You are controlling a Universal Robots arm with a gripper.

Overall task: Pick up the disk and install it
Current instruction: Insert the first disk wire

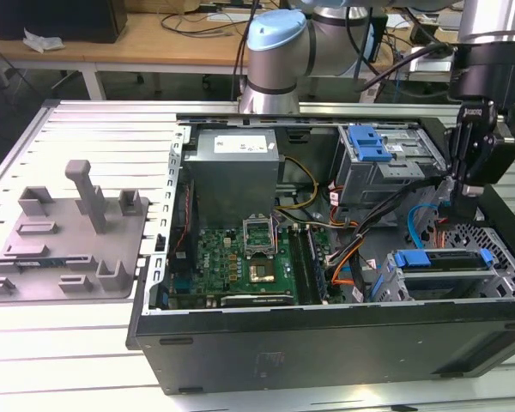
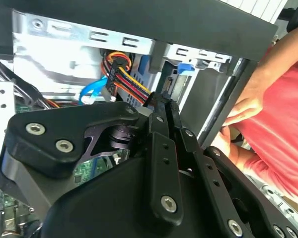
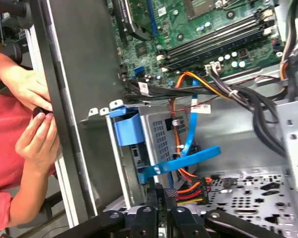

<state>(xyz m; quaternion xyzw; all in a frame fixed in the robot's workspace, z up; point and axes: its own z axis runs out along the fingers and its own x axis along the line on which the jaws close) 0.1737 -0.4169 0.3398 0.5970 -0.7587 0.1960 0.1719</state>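
Observation:
The disk [image 1: 446,262] lies in the lower drive cage at the case's corner on the exterior view's right, its blue carrier frame [image 1: 412,257] facing the motherboard. In the first wrist view the blue frame [image 3: 126,126] and the disk's grey side [image 3: 156,136] sit inside that cage. My gripper [image 1: 465,210] hangs just above and behind the cage, inside the case wall. Its black fingers [image 3: 159,198] are closed on something thin, close to a red, yellow and black power plug [image 3: 188,191]. In the second wrist view the gripper [image 2: 161,105] points at the same wire bundle [image 2: 124,74].
A person's hands [image 3: 35,119] in a red sleeve are held together beyond the case wall [image 3: 69,99] beside the cage. A blue data cable [image 3: 188,158], the motherboard [image 1: 240,257], a grey power supply box [image 1: 236,167] and an upper cage with a blue latch [image 1: 366,142] crowd the case. A grey fixture [image 1: 69,232] lies outside.

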